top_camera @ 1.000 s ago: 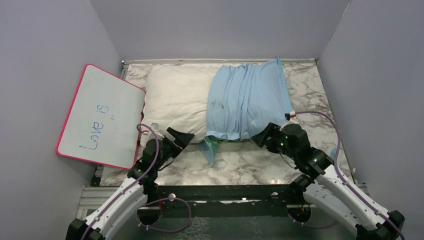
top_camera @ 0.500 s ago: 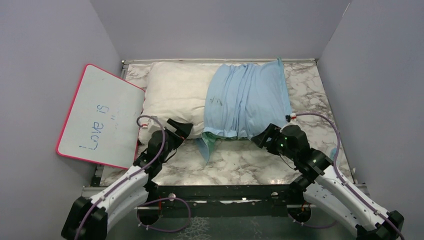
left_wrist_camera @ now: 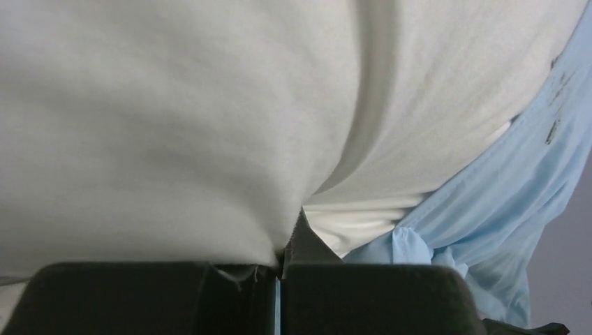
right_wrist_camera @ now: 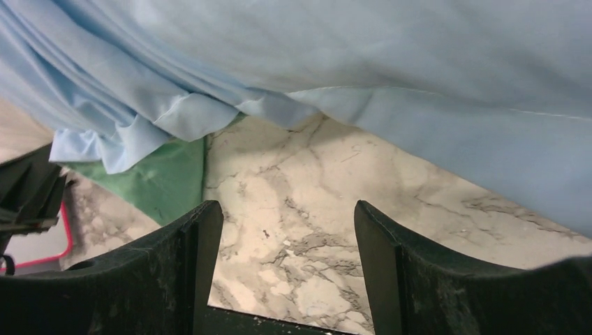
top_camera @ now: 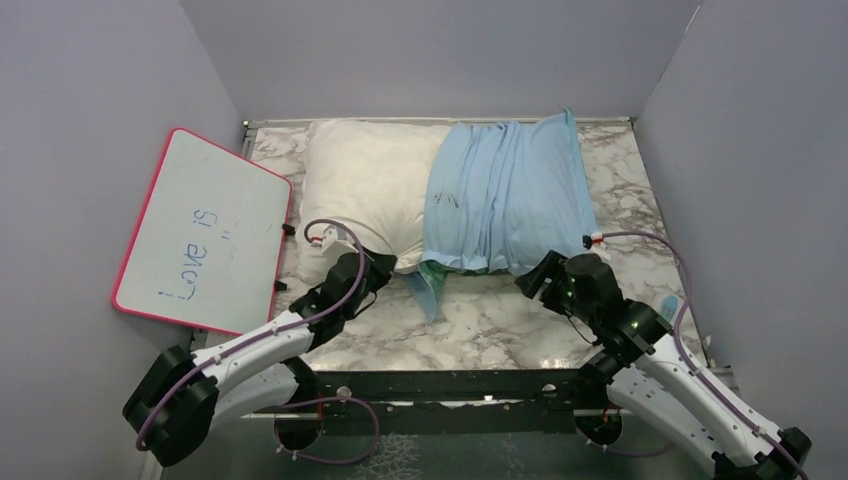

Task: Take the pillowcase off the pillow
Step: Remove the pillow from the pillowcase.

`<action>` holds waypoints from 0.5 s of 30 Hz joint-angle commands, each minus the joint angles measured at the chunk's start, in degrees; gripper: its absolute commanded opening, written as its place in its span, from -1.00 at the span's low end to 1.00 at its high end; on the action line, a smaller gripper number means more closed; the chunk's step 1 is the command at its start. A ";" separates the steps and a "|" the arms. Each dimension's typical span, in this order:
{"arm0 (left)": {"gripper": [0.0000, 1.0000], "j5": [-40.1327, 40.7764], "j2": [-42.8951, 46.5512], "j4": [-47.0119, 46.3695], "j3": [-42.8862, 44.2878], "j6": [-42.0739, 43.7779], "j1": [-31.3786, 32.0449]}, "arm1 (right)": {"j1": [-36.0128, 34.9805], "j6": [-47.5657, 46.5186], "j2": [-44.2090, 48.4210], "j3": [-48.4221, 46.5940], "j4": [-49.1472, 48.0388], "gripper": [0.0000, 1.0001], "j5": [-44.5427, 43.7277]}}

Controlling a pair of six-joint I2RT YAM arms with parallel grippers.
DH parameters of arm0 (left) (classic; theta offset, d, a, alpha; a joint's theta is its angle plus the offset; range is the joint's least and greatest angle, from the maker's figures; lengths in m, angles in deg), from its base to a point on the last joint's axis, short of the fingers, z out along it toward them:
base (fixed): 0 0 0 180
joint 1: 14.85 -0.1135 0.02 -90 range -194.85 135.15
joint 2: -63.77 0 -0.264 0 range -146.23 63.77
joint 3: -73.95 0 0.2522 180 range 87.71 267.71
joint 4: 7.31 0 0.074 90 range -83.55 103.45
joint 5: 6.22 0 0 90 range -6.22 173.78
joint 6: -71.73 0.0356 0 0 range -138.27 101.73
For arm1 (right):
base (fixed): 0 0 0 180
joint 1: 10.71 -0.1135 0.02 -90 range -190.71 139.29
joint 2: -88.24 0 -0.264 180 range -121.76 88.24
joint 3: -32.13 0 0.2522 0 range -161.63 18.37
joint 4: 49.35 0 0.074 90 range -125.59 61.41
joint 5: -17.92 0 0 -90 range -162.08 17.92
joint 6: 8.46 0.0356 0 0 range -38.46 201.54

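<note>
- The left jaws are pressing tight together on a fold of the plump cream-white fabric pillow (top_camera: 360,190). They are pinching it at its near edge, and white cloth is bulging right ahead of them.
- The right jaws are standing wide apart and gripping nothing. Bare grey-veined white marble surface (top_camera: 500,315) is showing between their black fingers (right_wrist_camera: 160,272).
- The thin light blue fabric pillowcase (top_camera: 505,195) is covering the half of the pillow ahead of the right jaws. Its near hem is hanging just ahead of and above them.
- The uncovered half of the pillow is lying ahead of the left jaws.
- A teal-green flap (top_camera: 432,290) of the pillowcase's other face is drooping onto the surface between the two pairs of jaws, nearer the left jaws.
- A pink-framed rectangular whiteboard (top_camera: 205,235) with blue handwriting is leaning out beyond the left jaws, beside the bare end of the pillow.
</note>
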State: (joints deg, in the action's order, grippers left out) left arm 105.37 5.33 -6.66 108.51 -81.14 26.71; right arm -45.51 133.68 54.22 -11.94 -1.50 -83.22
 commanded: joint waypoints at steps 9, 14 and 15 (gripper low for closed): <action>-1.00 7.29 17.15 15.73 -0.19 0.60 0.96 | -0.11 4.14 -0.65 -2.45 1.64 0.55 -14.17; -1.00 5.56 17.73 16.32 0.09 0.58 0.89 | -0.13 9.45 -4.75 -0.98 -2.13 0.53 -6.95; -1.00 5.26 17.51 16.34 0.26 0.54 0.82 | -0.09 9.71 -5.19 -0.20 -4.55 0.53 -4.26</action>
State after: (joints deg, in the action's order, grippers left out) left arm 109.39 22.16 8.10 106.60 -81.65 27.28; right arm -45.51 138.91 50.83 -12.86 -0.10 -92.72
